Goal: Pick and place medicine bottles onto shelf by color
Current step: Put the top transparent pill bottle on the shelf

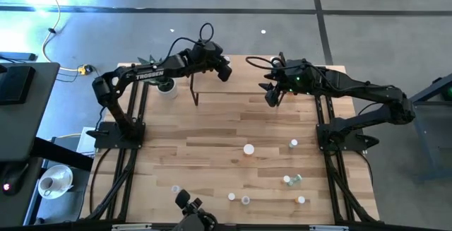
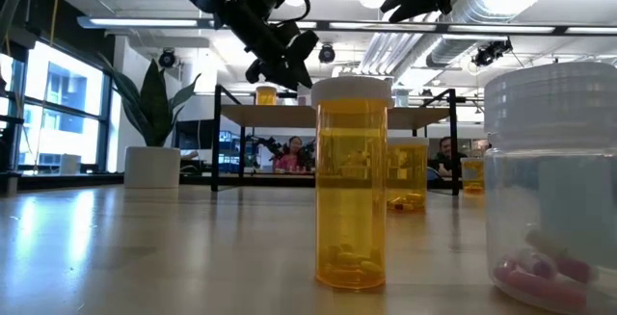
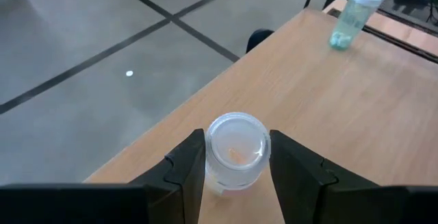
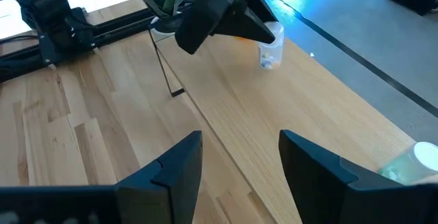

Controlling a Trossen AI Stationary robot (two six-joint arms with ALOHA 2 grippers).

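Note:
The shelf (image 1: 236, 81) stands at the table's far edge. My left gripper (image 1: 224, 70) is over its left end, shut on a clear white-capped bottle (image 3: 236, 148), which also shows in the right wrist view (image 4: 269, 46). An orange bottle (image 2: 265, 93) stands on the shelf beside it. A pale green bottle (image 3: 352, 17) stands on its base toward the shelf's right end. My right gripper (image 4: 239, 162) is open and empty above the shelf's right part (image 1: 272, 95). Several more bottles stand on the tabletop, among them a white-capped one (image 1: 248, 148). My left gripper pinches the clear bottle by its upper sides just under the cap (image 3: 209, 157), one finger (image 3: 188, 166) on each side. The fingers slant down from above. The bottle is upright near the shelf's far edge; whether its base rests on the board I cannot tell.
A potted plant (image 1: 164, 84) stands at the shelf's left end. Loose bottles are scattered over the table's near right part (image 1: 293, 180). Close to the low camera stand an orange bottle (image 2: 352, 185) and a clear one with pink pills (image 2: 554, 195).

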